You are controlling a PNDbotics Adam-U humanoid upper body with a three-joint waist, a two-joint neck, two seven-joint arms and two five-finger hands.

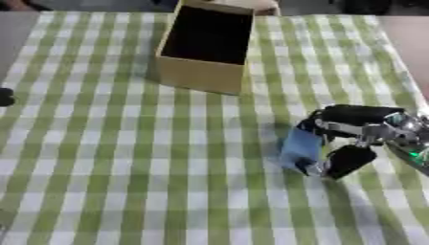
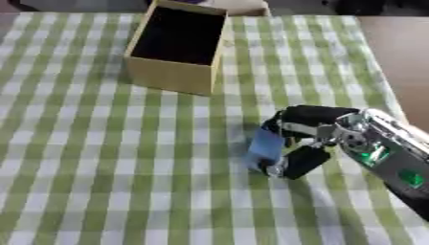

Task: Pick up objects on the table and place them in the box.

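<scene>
1. The table, covered in green-and-white check, fills the view.
2. A tan box, open and dark inside, stands near the far edge.
3. The right hand comes from the right edge, fingers and thumb curled around a pale blue object near the table's middle.

Green-checked cloth, tan box, blue object

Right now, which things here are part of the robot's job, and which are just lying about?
Part of the job:
- blue object, held in the right hand
- box, open, at the far side of the table

Just there:
- checked cloth under everything
- dark thing at the left edge, too little showing to name
</scene>
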